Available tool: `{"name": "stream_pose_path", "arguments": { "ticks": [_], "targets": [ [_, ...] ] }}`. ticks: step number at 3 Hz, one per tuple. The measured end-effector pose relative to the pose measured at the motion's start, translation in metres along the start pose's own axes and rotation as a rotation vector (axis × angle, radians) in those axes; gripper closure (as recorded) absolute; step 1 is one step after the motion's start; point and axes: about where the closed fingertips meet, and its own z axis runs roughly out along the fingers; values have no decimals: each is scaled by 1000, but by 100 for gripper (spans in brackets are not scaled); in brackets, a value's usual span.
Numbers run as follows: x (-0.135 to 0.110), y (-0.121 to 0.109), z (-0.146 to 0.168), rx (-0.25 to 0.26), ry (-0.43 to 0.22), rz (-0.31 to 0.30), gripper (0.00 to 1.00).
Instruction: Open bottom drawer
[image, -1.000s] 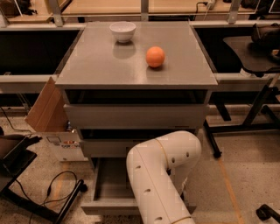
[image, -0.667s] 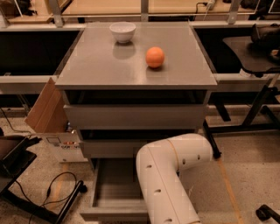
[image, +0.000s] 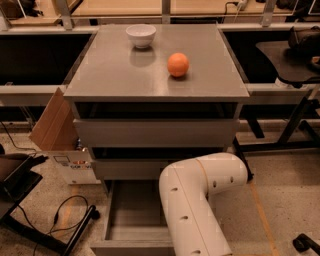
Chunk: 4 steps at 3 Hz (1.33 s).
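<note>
The grey cabinet (image: 155, 80) stands in the middle of the camera view with three drawers. The bottom drawer (image: 131, 220) is pulled out toward me, and its plain grey box interior shows. The middle drawer front (image: 125, 169) and the top drawer front (image: 155, 132) are shut above it. My white arm (image: 197, 200) bends up from the lower edge in front of the drawer's right side. The gripper is hidden behind or below the arm and is out of sight.
A white bowl (image: 140, 35) and an orange (image: 178, 64) sit on the cabinet top. A cardboard box (image: 62, 142) stands to the left. A black stand and cable (image: 55, 227) lie on the floor at the lower left. Black desk legs (image: 290, 130) stand at the right.
The arm's elbow has shifted to the right and a little down, and the bottom drawer has come further out, showing more of its interior.
</note>
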Motion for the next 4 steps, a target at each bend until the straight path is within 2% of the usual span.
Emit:
{"name": "stream_pose_path", "arguments": {
  "ticks": [1,2,3,4],
  "targets": [
    [20,29,-17,-54,-2,25,100],
    [20,29,-17,-54,-2,25,100],
    [12,11,-31,-29,27,7,100],
    [1,-27,-75,41,66,-16,100]
  ]
}}
